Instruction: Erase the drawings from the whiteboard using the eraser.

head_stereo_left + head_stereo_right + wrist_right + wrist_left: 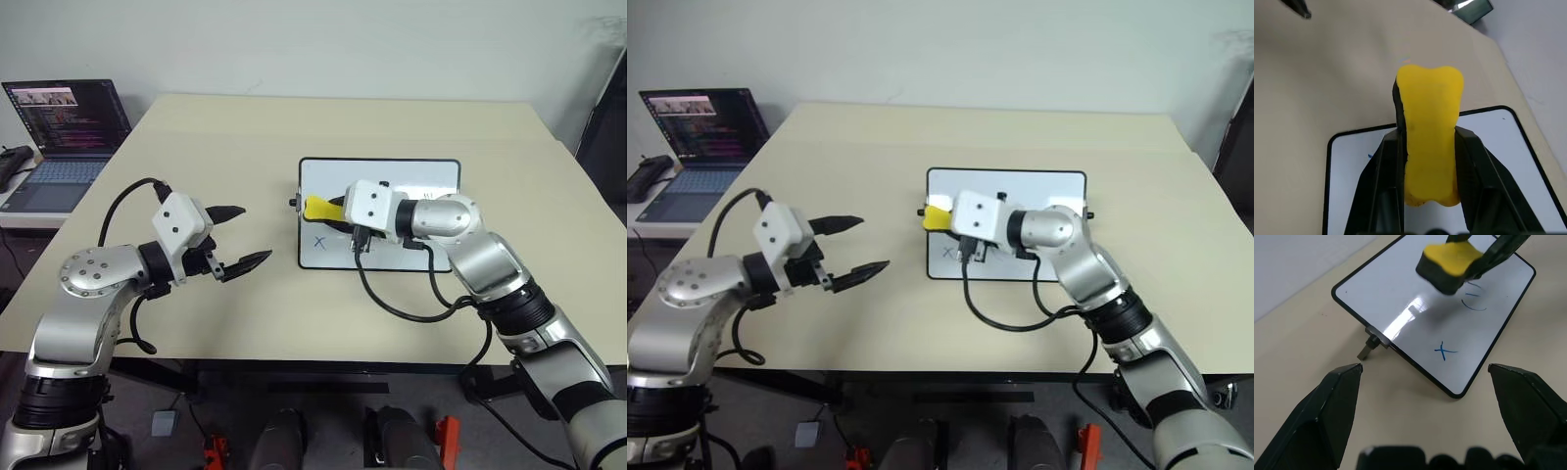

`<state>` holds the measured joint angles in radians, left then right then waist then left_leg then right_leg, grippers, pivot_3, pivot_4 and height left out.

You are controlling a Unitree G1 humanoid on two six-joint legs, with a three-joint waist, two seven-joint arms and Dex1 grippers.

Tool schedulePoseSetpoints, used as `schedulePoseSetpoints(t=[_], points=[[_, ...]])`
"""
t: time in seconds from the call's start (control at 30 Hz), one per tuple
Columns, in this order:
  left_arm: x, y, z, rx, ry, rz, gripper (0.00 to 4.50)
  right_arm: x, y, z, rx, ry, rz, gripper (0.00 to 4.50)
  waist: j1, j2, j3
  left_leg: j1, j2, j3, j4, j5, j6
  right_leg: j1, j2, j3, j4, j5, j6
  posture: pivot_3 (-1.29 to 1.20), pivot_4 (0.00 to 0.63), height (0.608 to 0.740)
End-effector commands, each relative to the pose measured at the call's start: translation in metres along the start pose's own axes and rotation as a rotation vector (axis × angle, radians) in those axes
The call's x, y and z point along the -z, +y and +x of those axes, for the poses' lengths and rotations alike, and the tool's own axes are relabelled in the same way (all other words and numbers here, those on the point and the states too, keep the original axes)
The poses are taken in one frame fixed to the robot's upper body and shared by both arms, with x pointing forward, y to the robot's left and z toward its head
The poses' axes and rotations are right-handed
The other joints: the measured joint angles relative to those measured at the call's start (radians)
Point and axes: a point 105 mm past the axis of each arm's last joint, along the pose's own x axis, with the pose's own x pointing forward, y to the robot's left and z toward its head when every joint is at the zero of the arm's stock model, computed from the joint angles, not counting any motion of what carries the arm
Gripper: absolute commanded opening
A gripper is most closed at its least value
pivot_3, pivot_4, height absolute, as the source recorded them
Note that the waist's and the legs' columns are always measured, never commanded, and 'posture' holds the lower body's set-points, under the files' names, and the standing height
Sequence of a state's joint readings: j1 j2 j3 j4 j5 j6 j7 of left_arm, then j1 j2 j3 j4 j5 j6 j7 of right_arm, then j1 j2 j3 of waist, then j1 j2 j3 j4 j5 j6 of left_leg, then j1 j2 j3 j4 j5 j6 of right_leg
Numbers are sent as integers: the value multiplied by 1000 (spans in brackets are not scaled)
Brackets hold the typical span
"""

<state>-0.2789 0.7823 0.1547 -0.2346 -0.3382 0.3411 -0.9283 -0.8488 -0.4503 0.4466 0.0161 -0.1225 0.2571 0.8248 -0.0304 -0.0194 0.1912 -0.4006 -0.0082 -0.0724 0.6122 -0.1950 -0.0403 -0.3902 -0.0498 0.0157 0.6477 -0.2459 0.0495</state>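
The whiteboard (421, 178) lies flat on the beige table, right of centre. Its drawings are a blue x (1445, 351) near the front left corner and three short separate strokes farther to the right. My right gripper (1431, 134) is shut on the yellow eraser (321, 209), which has a dark underside. It holds the eraser over the board's left end, just above the surface. My left gripper (255, 235) stands open and empty over the table to the left of the board, pointing at it.
An open laptop (64, 137) sits on a side surface at the far left. A black cable (411, 308) loops from my right wrist over the table's front edge. A small black knob (1367, 350) sticks out of the board's left side.
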Motion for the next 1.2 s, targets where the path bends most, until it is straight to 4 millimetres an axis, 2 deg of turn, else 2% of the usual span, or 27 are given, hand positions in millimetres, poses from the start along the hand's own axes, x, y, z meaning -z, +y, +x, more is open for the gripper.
schedulePoseSetpoints(t=[0.03,0.17,0.33,0.6,0.77,0.83,1.0,1.07,1.2], points=[[-1,3,2,-6,2,34,4500,-3,-8,4,14,24,-94,1036,0,0,0,0,0,0,0,0,0,0,0,0,0,0,0,0,150,740],[1,-1,3,20,11,15,4500,7,-9,15,4,95,-144,1036,-2,0,0,0,0,0,0,0,0,0,1,0,0,0,0,0,150,740],[16,-4,-4,29,78,13,4500,13,-12,32,10,147,-176,1036,-7,0,0,0,1,0,-1,0,0,-1,4,0,0,0,-3,0,150,740],[27,-12,-9,36,109,-8,4500,35,0,47,-31,222,-204,1034,-5,0,0,-1,2,0,-2,0,0,-4,4,1,2,-1,-5,0,150,740],[27,-10,-5,24,102,-11,4500,70,26,47,-147,362,-177,1017,-5,-2,-1,2,2,0,-2,0,0,-3,5,1,6,-2,-6,0,150,740],[27,-10,-5,21,101,-10,4500,77,38,44,-204,388,-168,1017,-4,-3,-2,4,2,0,-2,0,0,-2,5,0,9,-3,-7,0,150,740],[27,-8,-5,17,105,-7,4500,88,51,36,-259,424,-177,1015,-3,-4,-3,11,2,-1,-2,0,-1,2,5,0,13,-8,-8,0,150,740],[28,-7,-5,16,106,-6,4500,93,50,34,-252,441,-180,1015,-2,-4,-3,11,2,-2,-1,1,-1,2,5,0,15,-9,-8,0,150,740],[27,-6,-3,15,103,-4,4500,96,31,28,-189,466,-181,1014,0,-4,-3,13,2,-2,-1,2,-2,3,5,0,15,-10,-11,0,150,740]])
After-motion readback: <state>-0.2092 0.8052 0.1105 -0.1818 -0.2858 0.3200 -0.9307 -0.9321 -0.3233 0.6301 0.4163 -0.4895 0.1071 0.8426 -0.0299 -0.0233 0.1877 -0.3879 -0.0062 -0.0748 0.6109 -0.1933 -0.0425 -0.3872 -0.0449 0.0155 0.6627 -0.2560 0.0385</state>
